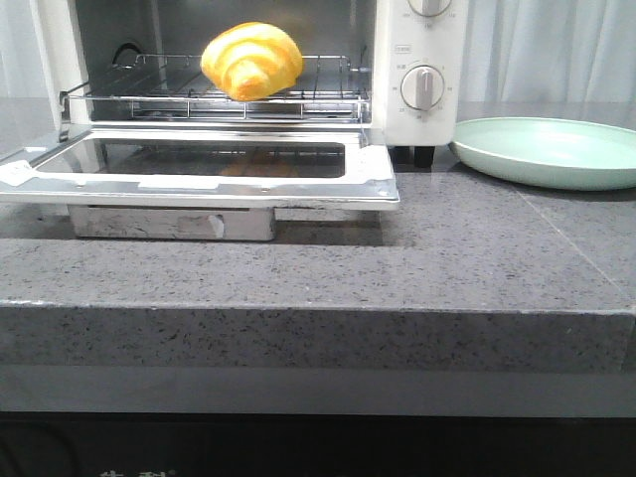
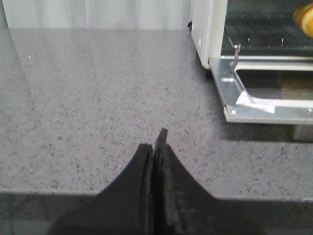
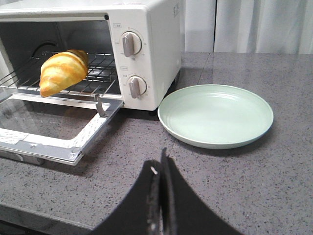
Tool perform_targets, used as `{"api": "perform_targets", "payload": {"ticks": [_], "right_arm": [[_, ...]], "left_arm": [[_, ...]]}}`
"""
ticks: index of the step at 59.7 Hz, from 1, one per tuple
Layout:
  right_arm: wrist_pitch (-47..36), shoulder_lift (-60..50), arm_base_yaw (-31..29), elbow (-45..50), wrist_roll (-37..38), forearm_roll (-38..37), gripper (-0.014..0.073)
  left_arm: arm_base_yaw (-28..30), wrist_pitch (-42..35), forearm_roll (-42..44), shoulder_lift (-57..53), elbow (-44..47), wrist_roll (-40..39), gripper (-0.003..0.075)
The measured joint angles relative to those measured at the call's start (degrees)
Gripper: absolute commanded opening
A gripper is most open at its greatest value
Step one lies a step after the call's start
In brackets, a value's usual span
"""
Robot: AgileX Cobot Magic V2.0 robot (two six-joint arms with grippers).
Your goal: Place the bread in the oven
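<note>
The golden-yellow bread (image 1: 251, 61) lies on the wire rack inside the white oven (image 1: 417, 60), whose glass door (image 1: 199, 169) hangs open and flat. The bread also shows in the right wrist view (image 3: 62, 71) and at the edge of the left wrist view (image 2: 305, 18). My left gripper (image 2: 154, 142) is shut and empty above the bare counter to the left of the oven (image 2: 208, 29). My right gripper (image 3: 160, 164) is shut and empty above the counter, in front of the oven (image 3: 146, 49) and the plate. Neither gripper shows in the front view.
A pale green round plate (image 1: 552, 151) sits empty on the grey speckled counter (image 1: 447, 258) to the right of the oven; it also shows in the right wrist view (image 3: 215, 115). The open door juts out toward the counter's front edge. White curtains hang behind.
</note>
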Motion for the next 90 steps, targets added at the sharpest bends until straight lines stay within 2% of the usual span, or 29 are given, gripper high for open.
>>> {"api": "perform_targets", "payload": {"ticks": [5,11,62,71,78,85,90], "right_arm": [[0.0,0.0,0.0,0.0,0.0,0.0,-0.0059],[0.0,0.0,0.0,0.0,0.0,0.0,-0.0059],[-0.3,0.0,0.0,0.1,0.0,-0.2,-0.0059],[-5.7,0.0,0.0,2.6,0.0,-0.2,-0.0059],[-14.5,0.0,-0.1,8.7,0.2,-1.9,-0.0059],[-22.3,-0.8,-0.2,16.9,3.3,-9.0,-0.0059],[-24.2,-2.7,-0.2,20.6,6.9,-14.2,-0.0059]], "left_arm": [[0.0,-3.7,-0.4,0.0,3.4,0.0,-0.0020],[0.0,-5.3,-0.8,0.0,3.4,0.0,-0.0020],[0.0,-5.5,-0.9,0.0,3.4,0.0,-0.0020],[0.0,-5.5,-0.9,0.0,3.4,0.0,-0.0020],[0.0,-5.5,-0.9,0.0,3.4,0.0,-0.0020],[0.0,-5.5,-0.9,0.0,3.4,0.0,-0.0020],[0.0,-5.5,-0.9,0.0,3.4,0.0,-0.0020]]}}
